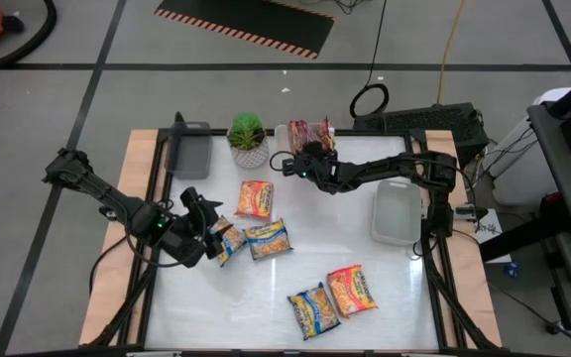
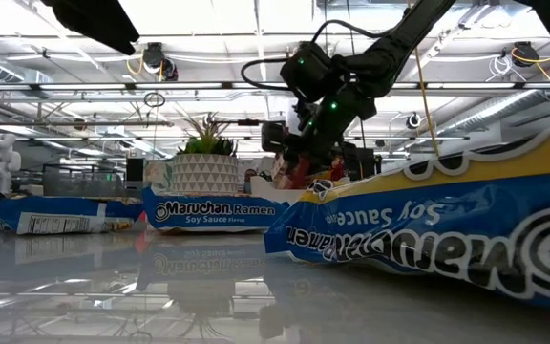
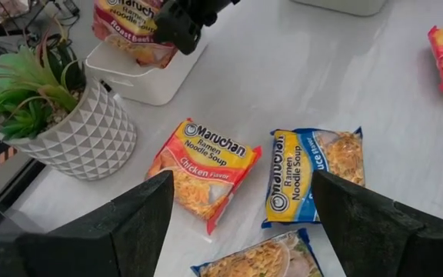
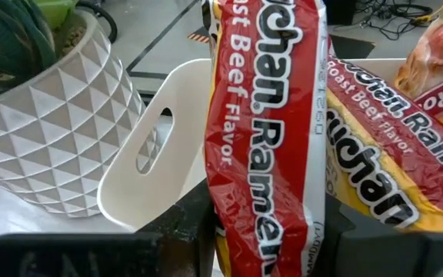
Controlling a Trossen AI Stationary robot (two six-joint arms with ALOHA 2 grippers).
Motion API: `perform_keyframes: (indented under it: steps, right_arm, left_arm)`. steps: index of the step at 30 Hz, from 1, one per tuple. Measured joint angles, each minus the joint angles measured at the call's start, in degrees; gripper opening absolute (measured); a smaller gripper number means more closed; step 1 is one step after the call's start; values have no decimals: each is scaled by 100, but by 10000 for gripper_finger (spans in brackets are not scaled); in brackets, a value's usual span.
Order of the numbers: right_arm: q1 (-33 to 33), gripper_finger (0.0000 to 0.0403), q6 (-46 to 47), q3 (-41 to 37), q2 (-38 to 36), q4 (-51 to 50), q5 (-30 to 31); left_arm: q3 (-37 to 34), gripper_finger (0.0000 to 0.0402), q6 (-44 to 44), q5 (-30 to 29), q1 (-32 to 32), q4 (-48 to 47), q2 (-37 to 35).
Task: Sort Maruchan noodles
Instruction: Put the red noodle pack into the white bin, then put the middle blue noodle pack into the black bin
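My right gripper (image 1: 312, 157) (image 2: 311, 129) is at the table's far edge, shut on a red Roast Beef noodle packet (image 4: 264, 138) over a white tray (image 4: 156, 165) (image 1: 284, 133) that holds more red packets (image 4: 394, 181). My left gripper (image 1: 209, 234) (image 3: 241, 231) hangs open at the table's left. Its fingers stand on either side of a blue packet (image 1: 229, 241) (image 3: 260, 263) that lies flat. Also flat on the table are an orange Chicken packet (image 1: 255, 198) (image 3: 204, 171), a blue packet (image 1: 267, 238) (image 3: 311, 175), another blue one (image 1: 312, 309) and a red one (image 1: 353, 290). My right gripper pinches the red Roast Beef packet by its near end (image 4: 261, 231) between the two fingers. The fingers reach toward the table's far edge, along the packet. The packet stands on edge and stretches away from the fingers over the white tray, beside the red packets lying in it.
A potted green plant (image 1: 248, 139) (image 3: 60, 115) stands just left of the white tray. A grey tray (image 1: 188, 151) sits at the far left and another white tray (image 1: 397, 213) at the right. Bare tabletop shows near the front edge (image 1: 216, 317).
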Motion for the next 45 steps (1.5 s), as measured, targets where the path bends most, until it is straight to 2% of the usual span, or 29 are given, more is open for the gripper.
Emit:
perform_keyframes:
  steps: [15,27,32,40,45]
  right_arm:
    - [-26,120,-33,141,-2,-555,-27]
    - [-4,191,-83,146,-2,-386,-13]
    - [-4,207,-226,146,-19,-381,-14]
    - [182,210,-951,146,-596,-436,-4]
    - [559,210,-1776,146,-1185,-551,-30]
  left_arm:
    - [0,312,-31,101,0,-4,0]
    - [0,312,-15,109,0,-48,0]
    - [0,312,0,109,0,-74,0]
    - [0,312,1,139,0,-109,0]
    - [0,312,68,303,-2,-135,0]
